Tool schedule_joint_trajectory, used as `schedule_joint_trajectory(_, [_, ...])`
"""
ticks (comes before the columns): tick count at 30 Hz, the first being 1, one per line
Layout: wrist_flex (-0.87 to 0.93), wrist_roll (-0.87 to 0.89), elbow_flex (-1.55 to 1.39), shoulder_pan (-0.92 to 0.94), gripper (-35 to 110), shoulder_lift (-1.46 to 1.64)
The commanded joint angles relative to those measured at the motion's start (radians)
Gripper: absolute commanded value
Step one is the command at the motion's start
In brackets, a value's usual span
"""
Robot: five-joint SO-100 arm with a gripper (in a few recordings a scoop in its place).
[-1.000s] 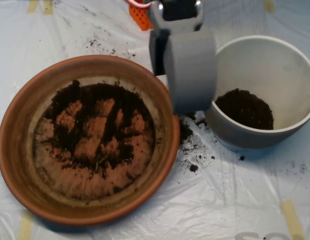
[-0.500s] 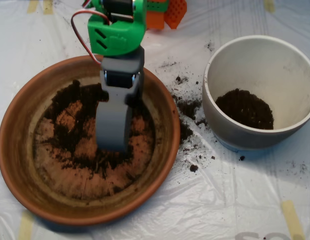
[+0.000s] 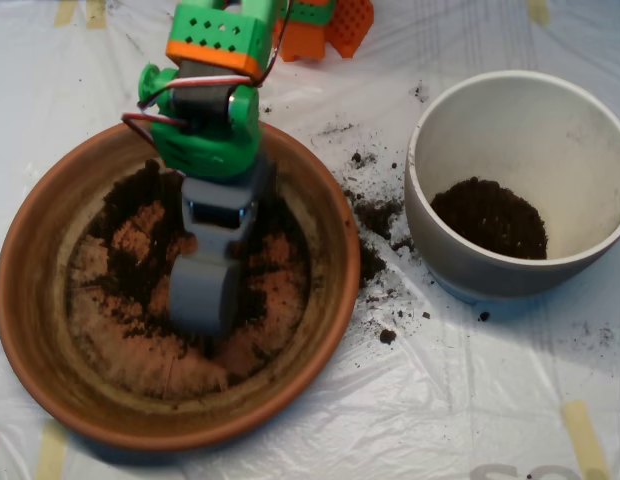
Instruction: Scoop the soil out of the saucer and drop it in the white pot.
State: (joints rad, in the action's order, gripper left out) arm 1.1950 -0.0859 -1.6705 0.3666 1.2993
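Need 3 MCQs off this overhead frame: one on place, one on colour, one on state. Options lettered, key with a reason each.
1. Where is the pincer?
A. over the white pot
B. down inside the saucer
C. on the plastic sheet

2. What colour is the saucer?
A. orange-brown terracotta
B. glossy blue
C. black

3. What does the white pot hold?
A. nothing
B. soil heaped above its rim
C. a small mound of soil on its bottom

Key:
1 B, the grey scoop sits among the soil within the saucer's rim.
2 A, rim and wall show orange-brown.
3 C, a dark mound lies low inside, with bare off-white wall above it.
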Motion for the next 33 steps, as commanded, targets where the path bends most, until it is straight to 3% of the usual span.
schedule_joint_trajectory(1, [0.051, -0.023, 0.150, 0.034, 59, -0.017])
schedule_joint_trajectory(9, [0.067, -0.061, 0.204, 0.060, 58, -0.109])
schedule_joint_trajectory(14, [0.060, -0.071, 0.189, 0.061, 43, -0.127])
schedule_joint_trajectory(21, [0.040, -0.112, 0.144, 0.094, 44, -0.126])
schedule_joint_trajectory(33, [-0.069, -0.199, -0.164, 0.112, 35, 0.110])
